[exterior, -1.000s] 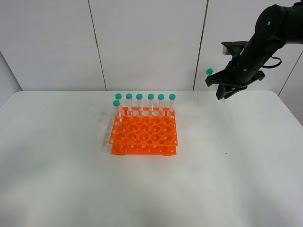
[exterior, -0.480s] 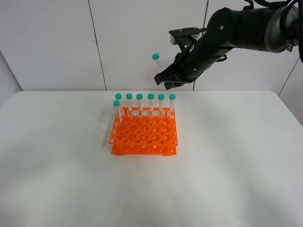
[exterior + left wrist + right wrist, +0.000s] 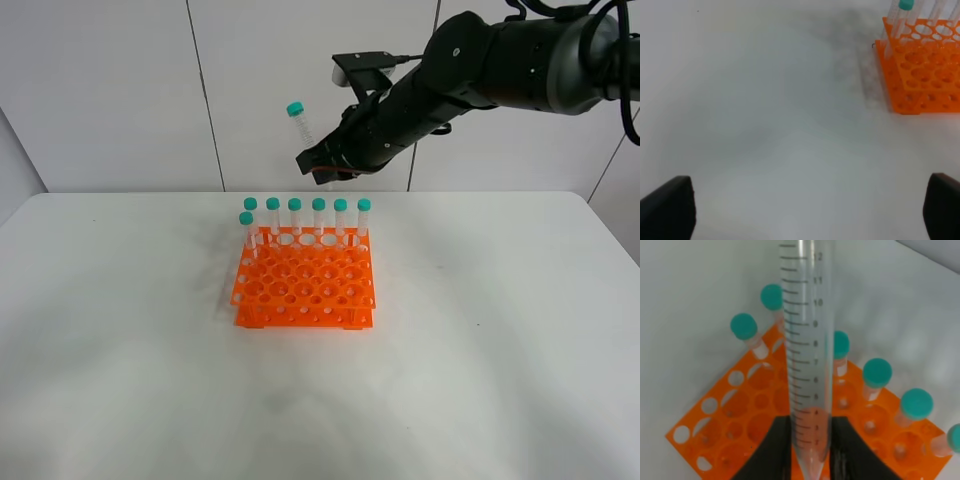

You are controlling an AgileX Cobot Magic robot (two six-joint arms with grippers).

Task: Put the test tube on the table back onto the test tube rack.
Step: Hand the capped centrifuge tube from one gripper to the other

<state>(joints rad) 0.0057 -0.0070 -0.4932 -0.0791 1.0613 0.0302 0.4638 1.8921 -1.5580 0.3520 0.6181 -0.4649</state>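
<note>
Holding the test tube (image 3: 303, 131) aloft above the test tube rack (image 3: 305, 285), my right gripper (image 3: 322, 166) pinching its pointed end (cap tilted upward); next I'd straighten it over a free hole and lower it.

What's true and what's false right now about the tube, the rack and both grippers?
1. The right gripper is shut on the test tube. True.
2. The test tube rack holds seven capped tubes. True.
3. The test tube stands in the test tube rack. False: it hangs tilted in the air, cap up.
4. The left gripper is shut. False: its jaws stand wide open, holding nothing.
</note>
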